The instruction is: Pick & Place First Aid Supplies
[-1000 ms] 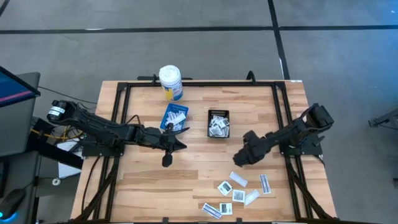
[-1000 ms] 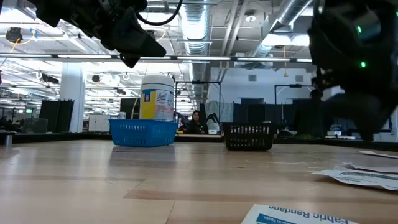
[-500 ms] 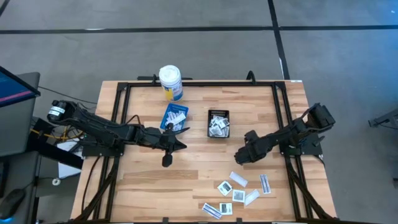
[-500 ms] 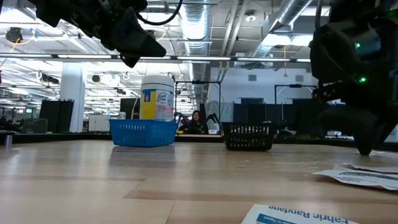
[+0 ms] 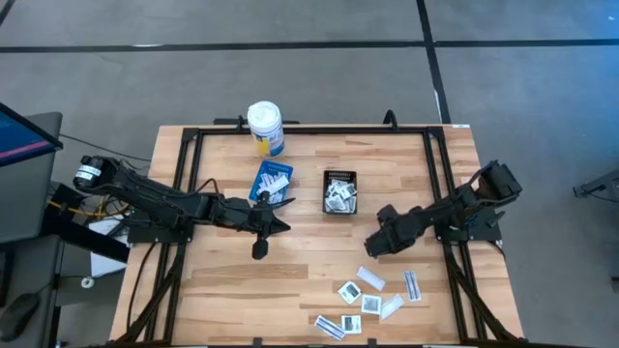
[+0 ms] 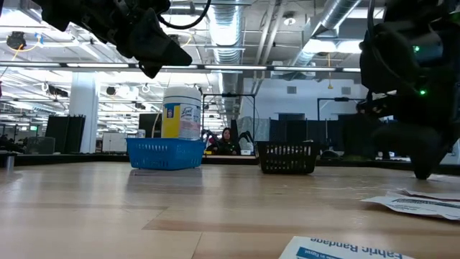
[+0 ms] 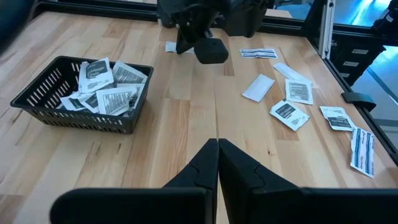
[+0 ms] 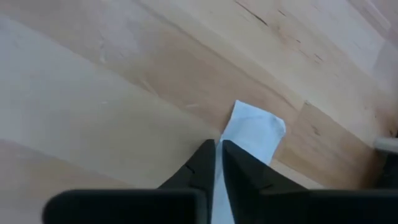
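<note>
Right gripper (image 8: 217, 148) now lower, jaws nipped on white packet (image 8: 254, 133) edge on table (image 5: 309, 280). Loose packets (image 5: 372, 303) nearby. Black basket (image 5: 339, 190) holds packets; blue basket (image 5: 272, 182) too. Left gripper (image 7: 217, 144) closed, empty, hovering mid-table.

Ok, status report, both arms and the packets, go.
Left gripper shut, idle mid-table by the blue tray. Right gripper low, fingers pinched on a white packet edge. Loose packets remain. Nothing blocking.
</note>
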You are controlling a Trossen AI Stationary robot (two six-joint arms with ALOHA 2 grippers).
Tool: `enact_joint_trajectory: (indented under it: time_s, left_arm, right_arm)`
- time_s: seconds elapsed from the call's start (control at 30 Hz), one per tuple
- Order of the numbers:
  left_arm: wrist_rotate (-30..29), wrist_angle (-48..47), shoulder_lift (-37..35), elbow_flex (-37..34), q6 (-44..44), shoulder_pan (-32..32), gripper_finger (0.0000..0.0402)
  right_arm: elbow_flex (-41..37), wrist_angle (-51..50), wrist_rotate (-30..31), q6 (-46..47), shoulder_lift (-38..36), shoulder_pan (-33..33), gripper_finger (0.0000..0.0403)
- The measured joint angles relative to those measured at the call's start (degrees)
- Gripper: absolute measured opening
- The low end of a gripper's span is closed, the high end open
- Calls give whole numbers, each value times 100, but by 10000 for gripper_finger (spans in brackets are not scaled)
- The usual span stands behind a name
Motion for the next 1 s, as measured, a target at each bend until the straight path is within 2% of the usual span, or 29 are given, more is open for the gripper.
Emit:
enact_joint_trajectory:
  time_s: [0.17, 0.33, 0.43, 0.63, 0.77, 0.9, 1.0]
  left_arm:
    - [-1, 2, 0, 2, 1, 17, 11]
    - [-1, 4, 0, 2, -1, 20, 11]
    - [-1, 2, 0, 2, -1, 16, 11]
    - [0, 2, 0, 2, -17, 11, 11]
    - [-2, 2, 0, 2, -19, 11, 11]
    - [-1, 2, 0, 2, -19, 11, 11]
    - [-1, 4, 0, 2, -12, 11, 11]
  right_arm:
    - [278, -87, 131, -126, -417, 141, 2]
    - [329, -126, 839, -81, -1256, 408, 13]
    - [341, -467, 985, 261, -1623, 583, 23]
    - [292, -1011, 311, 937, -1674, 693, 65]
    - [-42, -494, -65, 967, -1421, 615, 103]
    - [-355, 145, -123, 883, -1142, 430, 140]
    - [-414, 249, -114, 766, -1022, 240, 166]
